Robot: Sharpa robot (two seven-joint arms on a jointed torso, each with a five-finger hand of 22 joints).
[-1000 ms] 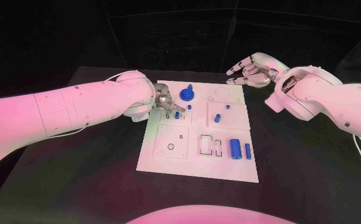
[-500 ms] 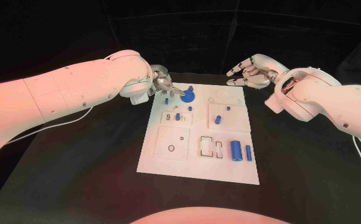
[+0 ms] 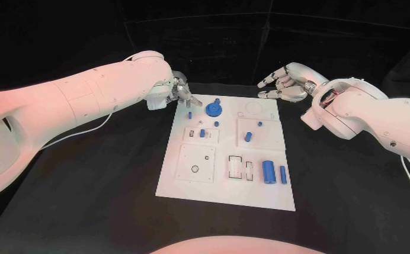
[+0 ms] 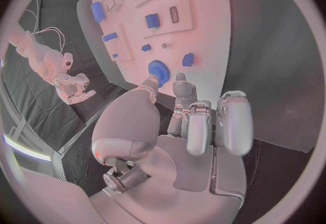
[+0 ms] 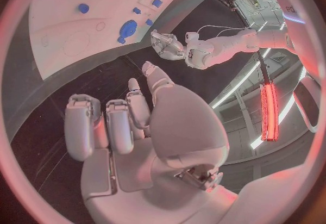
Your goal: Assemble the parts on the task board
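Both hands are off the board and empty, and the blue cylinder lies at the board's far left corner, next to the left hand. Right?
Not quite. The blue cylinder lies near the near right corner of the task board, as the head view shows. The left hand and right hand are off the board and empty.

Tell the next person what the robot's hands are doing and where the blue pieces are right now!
Left hand: empty, at the task board's far left corner.
Right hand: empty, fingers curled, beyond the far right corner.
Blue gear sits at the far end; small blue pieces in the middle; blue cylinder and a thin bar lie near the right edge.
Likely left: several pieces look loose; the slots beside the cylinder look unfilled.
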